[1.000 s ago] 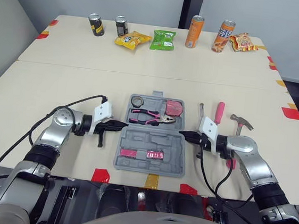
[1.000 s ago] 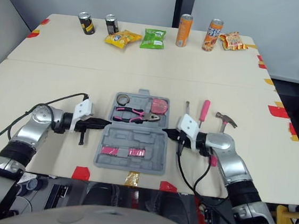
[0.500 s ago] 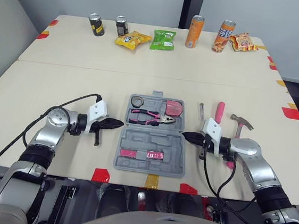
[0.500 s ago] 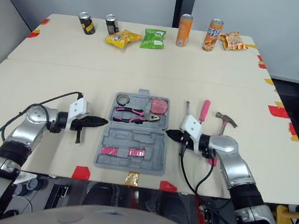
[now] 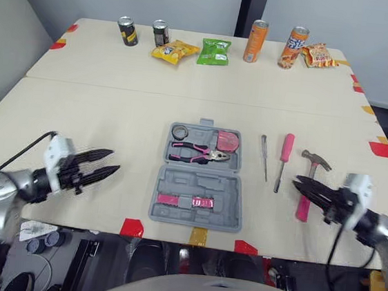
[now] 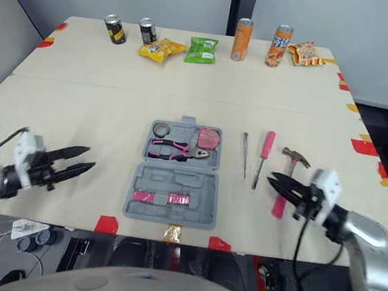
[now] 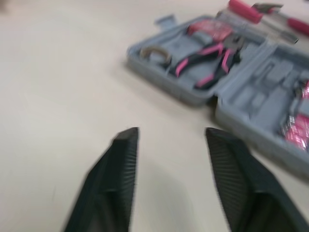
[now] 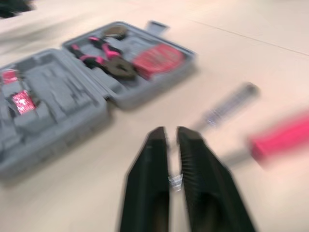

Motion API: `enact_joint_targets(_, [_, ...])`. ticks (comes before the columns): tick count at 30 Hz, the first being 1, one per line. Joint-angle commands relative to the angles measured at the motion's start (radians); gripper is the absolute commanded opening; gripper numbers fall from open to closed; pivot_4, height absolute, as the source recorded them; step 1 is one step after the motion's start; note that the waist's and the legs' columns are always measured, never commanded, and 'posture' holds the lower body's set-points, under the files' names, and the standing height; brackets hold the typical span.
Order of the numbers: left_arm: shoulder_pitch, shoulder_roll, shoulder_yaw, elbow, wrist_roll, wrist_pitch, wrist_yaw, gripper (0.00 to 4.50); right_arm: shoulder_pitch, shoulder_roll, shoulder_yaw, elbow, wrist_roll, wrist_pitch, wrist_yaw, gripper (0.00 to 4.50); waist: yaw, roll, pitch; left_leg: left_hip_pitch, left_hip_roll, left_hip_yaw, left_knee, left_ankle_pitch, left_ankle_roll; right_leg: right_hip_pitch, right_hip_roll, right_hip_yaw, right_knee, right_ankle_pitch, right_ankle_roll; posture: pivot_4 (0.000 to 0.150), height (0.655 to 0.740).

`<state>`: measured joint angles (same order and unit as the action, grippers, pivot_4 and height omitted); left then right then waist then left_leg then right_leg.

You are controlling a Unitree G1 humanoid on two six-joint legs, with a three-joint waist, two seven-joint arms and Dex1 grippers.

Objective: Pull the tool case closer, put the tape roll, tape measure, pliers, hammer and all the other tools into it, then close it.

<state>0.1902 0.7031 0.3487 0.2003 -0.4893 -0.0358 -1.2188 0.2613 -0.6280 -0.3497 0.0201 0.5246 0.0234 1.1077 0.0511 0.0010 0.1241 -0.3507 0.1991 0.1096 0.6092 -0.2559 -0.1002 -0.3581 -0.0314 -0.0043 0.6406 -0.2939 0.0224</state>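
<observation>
The grey tool case [image 5: 198, 184] lies open near the table's front edge. Its far half holds the tape roll [image 5: 179, 131], pink pliers [image 5: 197, 152] and red tape measure [image 5: 226, 140]. To its right lie a thin screwdriver [image 5: 264, 157], a pink-handled screwdriver [image 5: 285, 149] and the hammer [image 5: 313, 159]. My left gripper [image 5: 113, 161] hovers well left of the case, open and holding nothing; its fingers [image 7: 123, 159] stand wide apart. My right gripper [image 5: 297, 185] hangs over the hammer's pink handle, its fingers [image 8: 155, 159] parted by a narrow gap with nothing between them.
Along the far edge stand two dark cans [image 5: 127, 31], a yellow snack bag [image 5: 174, 49], a green bag [image 5: 213, 51], two orange cans [image 5: 255, 41] and another snack bag [image 5: 318, 56]. Red and yellow tape marks [image 5: 130, 228] line the table's edges.
Both arms have drawn outward from the sides of the case, the left going left and the right going right. Both grippers, shut before, now stand parted. The case has not moved.
</observation>
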Motion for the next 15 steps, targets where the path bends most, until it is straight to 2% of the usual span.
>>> enact_joint_targets(1, [0.085, 0.010, 0.113, -0.009, -0.028, -0.026, 0.022, 3.96, 0.064, -0.010, -0.143, 0.073, 0.040, -0.058, 0.010, 2.17, -0.001, 0.000, 0.000, 0.000, 0.000, 0.000, 0.000, 0.000, 0.001, 0.000, 0.000, 0.000, -0.001, 0.000, 0.000, 0.150, 0.7400])
enact_joint_targets(3, [0.131, 0.004, 0.162, 0.013, -0.031, -0.039, 0.039, 4.50, 0.098, -0.005, -0.210, 0.143, 0.048, -0.086, 0.008, 2.98, -0.001, 0.000, 0.000, 0.000, 0.002, 0.000, 0.000, -0.001, 0.005, 0.001, 0.000, 0.000, -0.002, 0.000, 0.000, 0.150, 0.7400])
enact_joint_targets(8, [0.186, -0.008, 0.240, 0.096, -0.027, -0.077, 0.070, 4.50, 0.134, -0.008, -0.318, 0.331, 0.050, -0.156, 0.000, 4.44, -0.003, 0.002, 0.001, 0.001, 0.004, 0.001, -0.002, -0.001, 0.007, 0.001, -0.001, 0.000, -0.004, 0.000, -0.001, 0.150, 0.7400])
enact_joint_targets(15, [0.174, 0.005, 0.238, 0.152, -0.014, -0.107, 0.060, 4.50, 0.116, -0.012, -0.337, 0.435, 0.044, -0.205, 0.009, 4.44, -0.012, 0.004, 0.002, 0.001, 0.004, 0.001, -0.003, -0.001, 0.010, 0.002, -0.001, 0.000, -0.005, -0.001, -0.001, 0.150, 0.7400])
